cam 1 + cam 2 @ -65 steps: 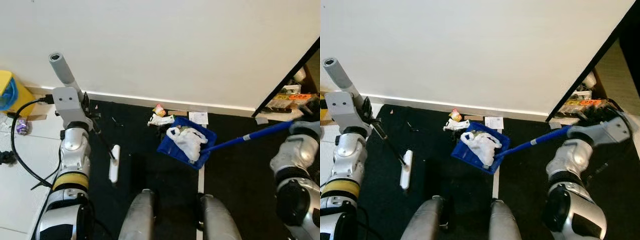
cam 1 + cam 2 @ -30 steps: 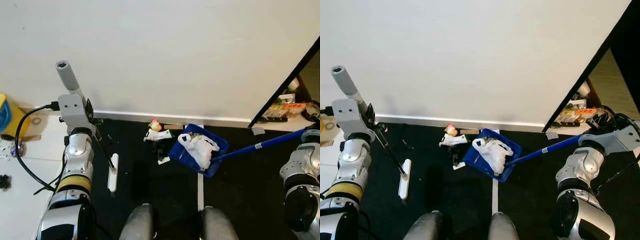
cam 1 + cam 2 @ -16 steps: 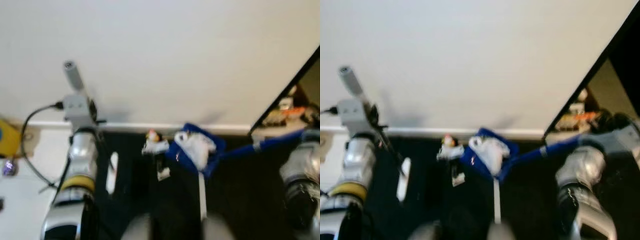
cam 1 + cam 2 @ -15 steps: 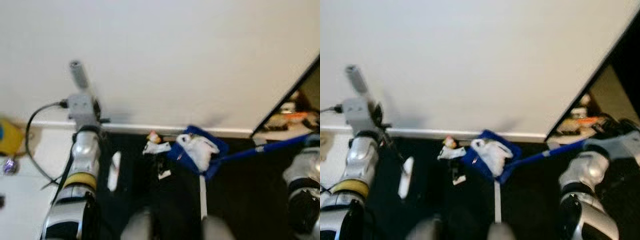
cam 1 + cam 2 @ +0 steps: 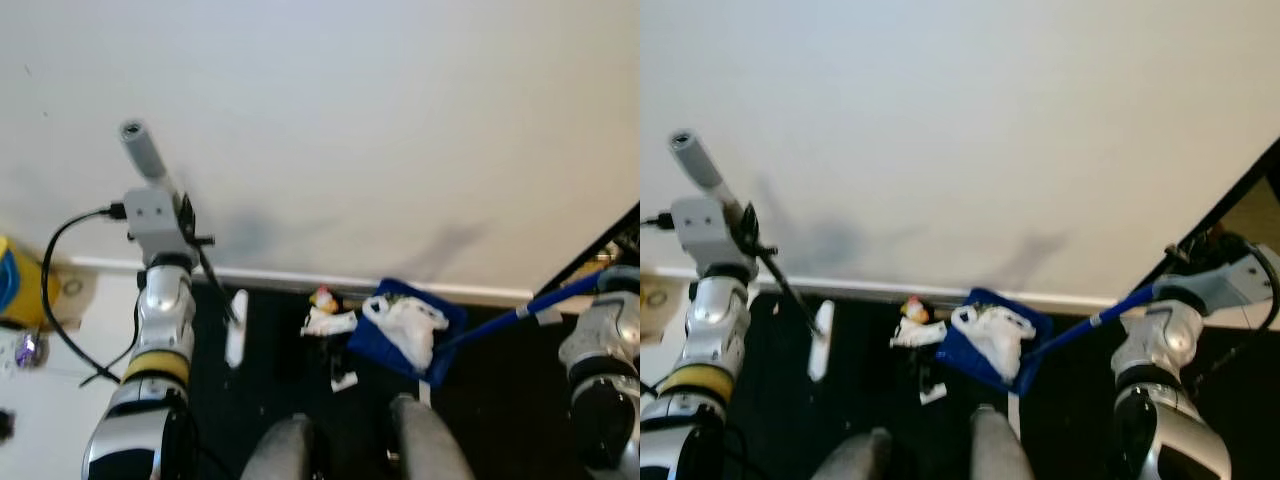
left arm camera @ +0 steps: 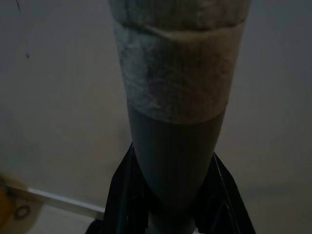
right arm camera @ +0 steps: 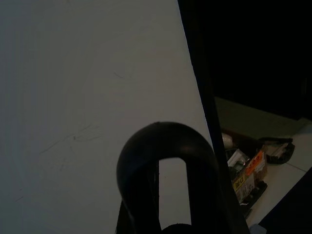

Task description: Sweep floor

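Your left jaws (image 6: 170, 214) are clamped on the stiff, light broom (image 5: 236, 328); the right jaws hold the dustpan's blue handle. Keep the loaded dustpan (image 5: 985, 355) level: its bag is loose.

Both eye views look steeply down from the head at the wall (image 5: 380, 120) and dark floor (image 5: 860, 400) (slightly offset). Each wrist view faces that wall at close range; the right is dim, perhaps shaded.
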Robot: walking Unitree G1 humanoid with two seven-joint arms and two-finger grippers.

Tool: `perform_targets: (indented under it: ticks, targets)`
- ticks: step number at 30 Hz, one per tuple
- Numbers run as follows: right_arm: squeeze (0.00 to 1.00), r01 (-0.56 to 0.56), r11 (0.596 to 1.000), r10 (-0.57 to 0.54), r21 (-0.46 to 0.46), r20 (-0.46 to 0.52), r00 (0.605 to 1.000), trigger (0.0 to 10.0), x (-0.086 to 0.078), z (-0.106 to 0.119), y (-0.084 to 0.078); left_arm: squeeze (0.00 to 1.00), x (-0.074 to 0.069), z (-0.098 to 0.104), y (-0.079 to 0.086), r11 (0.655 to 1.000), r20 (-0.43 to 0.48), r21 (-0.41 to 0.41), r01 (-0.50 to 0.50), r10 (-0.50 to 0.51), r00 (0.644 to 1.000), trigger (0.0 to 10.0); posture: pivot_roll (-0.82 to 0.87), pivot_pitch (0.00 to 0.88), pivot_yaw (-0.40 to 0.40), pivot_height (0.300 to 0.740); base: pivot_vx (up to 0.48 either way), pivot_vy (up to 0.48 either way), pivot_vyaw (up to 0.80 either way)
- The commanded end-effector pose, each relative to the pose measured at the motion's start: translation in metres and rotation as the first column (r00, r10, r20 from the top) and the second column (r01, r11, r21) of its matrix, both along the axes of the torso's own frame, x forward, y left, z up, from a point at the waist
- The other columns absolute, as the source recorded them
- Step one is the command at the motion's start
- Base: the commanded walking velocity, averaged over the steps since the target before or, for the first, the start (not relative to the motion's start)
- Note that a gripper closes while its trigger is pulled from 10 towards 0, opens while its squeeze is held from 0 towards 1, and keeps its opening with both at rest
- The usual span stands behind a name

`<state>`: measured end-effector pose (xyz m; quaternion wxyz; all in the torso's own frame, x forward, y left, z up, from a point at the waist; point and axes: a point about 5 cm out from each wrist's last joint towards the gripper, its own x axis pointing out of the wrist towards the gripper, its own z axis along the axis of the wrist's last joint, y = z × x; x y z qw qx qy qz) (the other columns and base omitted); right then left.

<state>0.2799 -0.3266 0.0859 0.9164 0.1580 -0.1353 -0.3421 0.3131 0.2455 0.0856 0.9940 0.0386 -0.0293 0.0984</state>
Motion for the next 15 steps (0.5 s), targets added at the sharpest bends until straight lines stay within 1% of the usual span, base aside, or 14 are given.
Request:
perform_targets:
  ticks: [1,3,14,15]
  targets:
    - [0.00,0.042,0.999,-0.042,0.005,0.060,0.997,10.0,-0.0008,0.0094,-0.0067,0.00,-0.0005,0.0031,-0.0025,1.000,0.022,0.007,0.022,-0.022,1.000,10.0,0.02,0.071,0.028,0.731,0.000,-0.270,0.00]
    - [0.00,0.042,0.999,-0.043,0.005,0.059,0.997,10.0,-0.0009,0.0092,-0.0069,0.00,-0.0008,0.0028,-0.0029,1.000,0.024,0.006,0.025,-0.025,0.999,10.0,0.02,0.071,0.028,0.731,0.000,-0.349,0.00]
    - [0.00,0.058,0.998,-0.058,0.006,0.060,0.997,10.0,-0.0036,0.0087,-0.0094,0.00,-0.0005,0.0036,-0.0063,0.998,0.028,0.012,0.059,-0.060,0.998,10.0,0.02,0.078,0.035,0.731,0.000,-0.480,0.00]
    - [0.00,0.061,0.998,-0.061,0.005,0.061,0.996,10.0,-0.0041,0.0085,-0.0093,0.00,-0.0003,0.0036,-0.0064,0.998,0.027,0.009,0.061,-0.061,0.998,10.0,0.02,0.077,0.035,0.731,0.000,0.000,0.00]
